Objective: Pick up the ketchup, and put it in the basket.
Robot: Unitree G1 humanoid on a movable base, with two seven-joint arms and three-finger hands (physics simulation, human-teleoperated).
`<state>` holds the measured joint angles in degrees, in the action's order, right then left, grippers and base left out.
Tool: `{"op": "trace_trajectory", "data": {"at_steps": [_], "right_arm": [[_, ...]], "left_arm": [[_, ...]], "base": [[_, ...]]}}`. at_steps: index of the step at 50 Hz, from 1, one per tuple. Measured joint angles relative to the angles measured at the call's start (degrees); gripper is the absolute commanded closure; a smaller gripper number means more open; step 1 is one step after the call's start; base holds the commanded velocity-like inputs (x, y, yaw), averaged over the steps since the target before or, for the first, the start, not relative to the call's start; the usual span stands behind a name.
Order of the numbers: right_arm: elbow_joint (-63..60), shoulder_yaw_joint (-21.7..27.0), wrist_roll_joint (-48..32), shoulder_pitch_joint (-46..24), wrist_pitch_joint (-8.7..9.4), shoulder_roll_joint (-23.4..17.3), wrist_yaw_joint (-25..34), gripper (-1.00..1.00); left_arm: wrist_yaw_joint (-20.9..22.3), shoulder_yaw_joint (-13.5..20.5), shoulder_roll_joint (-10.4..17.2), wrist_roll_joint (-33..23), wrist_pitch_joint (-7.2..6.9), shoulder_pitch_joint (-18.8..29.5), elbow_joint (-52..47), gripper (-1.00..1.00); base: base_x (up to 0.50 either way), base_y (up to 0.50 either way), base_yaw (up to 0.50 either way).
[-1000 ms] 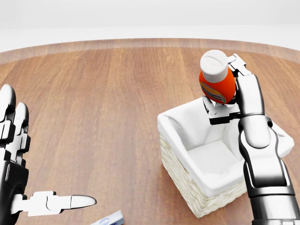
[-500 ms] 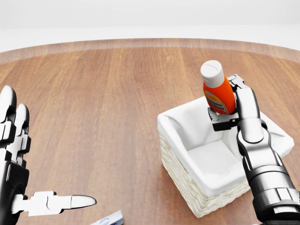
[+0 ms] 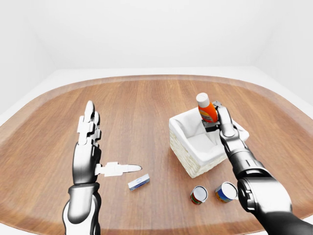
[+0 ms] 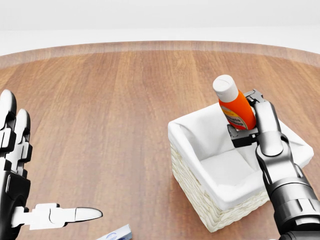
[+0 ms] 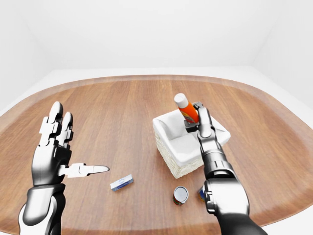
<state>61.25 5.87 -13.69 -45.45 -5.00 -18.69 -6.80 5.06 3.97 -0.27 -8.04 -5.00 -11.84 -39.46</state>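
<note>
Wooden oval table [image 3: 146,112] fills a plain white room

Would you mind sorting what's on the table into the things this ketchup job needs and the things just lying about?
Part of the job:
- ketchup bottle, held tilted by the right hand over the basket
- white-lined wicker basket

Just lying about:
- small blue-and-white box
- two cans standing upright below the basket
- left hand, open and idle

Rounded wooden table [image 3: 146,107], plain white walls
</note>
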Motion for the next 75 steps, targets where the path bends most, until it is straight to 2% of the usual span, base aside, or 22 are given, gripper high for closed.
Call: {"op": "trace_trajectory", "data": {"at_steps": [16, 29, 55, 70, 71, 72, 73, 75], "right_arm": [[-4.14, -1.51, -9.32, 0.94, 0.00, -1.25, 0.38, 1.00], [-6.91, -2.52, -17.80, 0.80, 1.11, -2.39, 2.72, 1.00], [-7.16, -4.89, -35.64, 0.27, 2.02, -4.15, 6.97, 1.00], [-8.21, -4.83, -40.65, 0.76, 2.40, -4.37, 8.26, 1.00], [-8.24, -4.82, -40.82, 0.75, 2.44, -4.38, 8.32, 0.94], [-8.31, -4.81, -40.81, 0.75, 2.53, -4.38, 8.28, -0.18], [-8.39, -4.78, -40.84, 0.75, 2.62, -4.39, 8.24, -1.00], [-8.60, -4.56, -40.86, 0.72, 2.67, -4.40, 8.19, -1.00]], "left_arm": [[0.15, 0.29, -0.04, 0.25, 0.00, -0.04, -0.18, -1.00], [-0.04, -0.18, -0.08, 0.14, 0.00, -0.23, 0.11, -1.00], [0.01, 0.18, 0.05, 0.33, 0.00, -0.08, 1.43, -1.00], [0.13, 0.36, 0.00, 0.37, 0.00, -0.27, 1.46, -1.00], [0.14, 0.36, 0.00, 0.37, 0.00, -0.27, 1.48, -1.00], [0.15, 0.37, 0.00, 0.37, 0.00, -0.28, 1.49, -1.00], [0.16, 0.38, 0.00, 0.38, 0.00, -0.28, 1.48, -1.00], [0.18, 0.39, -0.01, 0.37, 0.00, -0.29, 1.46, -1.00]], "base": [[0.00, 0.00, 0.00], [0.00, 0.00, 0.00], [0.00, 0.00, 0.00], [0.00, 0.00, 0.00], [0.00, 0.00, 0.00], [0.00, 0.00, 0.00], [0.00, 0.00, 0.00], [0.00, 0.00, 0.00]]}}
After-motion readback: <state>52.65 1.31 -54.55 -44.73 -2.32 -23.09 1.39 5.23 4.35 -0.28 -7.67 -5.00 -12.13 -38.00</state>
